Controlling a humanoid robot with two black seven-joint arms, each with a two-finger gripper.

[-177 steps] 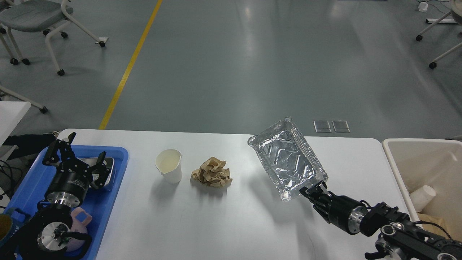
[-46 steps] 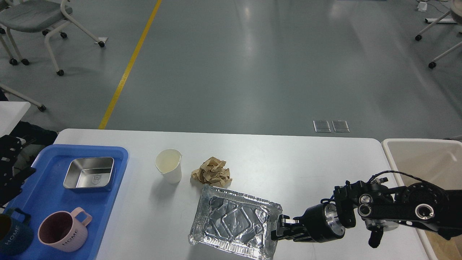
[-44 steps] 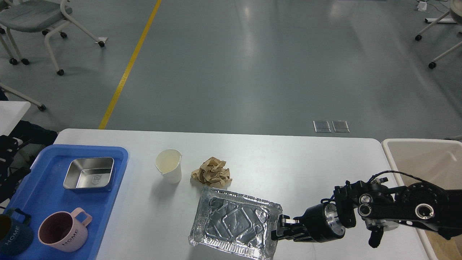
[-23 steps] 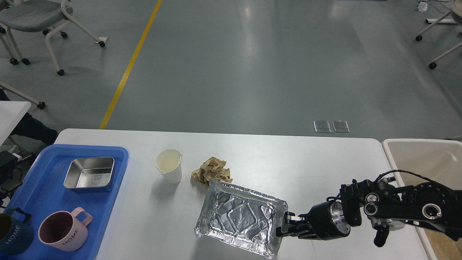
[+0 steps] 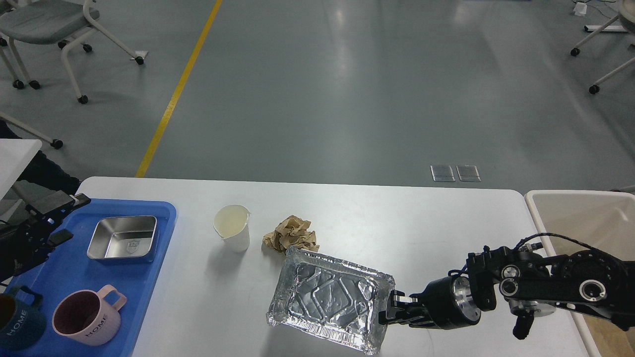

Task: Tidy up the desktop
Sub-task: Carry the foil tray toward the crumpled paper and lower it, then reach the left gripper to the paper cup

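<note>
A crumpled brown paper ball sits beside a white paper cup; a steel dish and pink mug occupy a blue tray; foil pan nearby.

My right claw has carried the foil tray from over the right of the surface across to its near middle, now just in front of the crumpled brown paper. My left claw left the blue tray, went out of sight, and has reappeared at its left edge.
</note>
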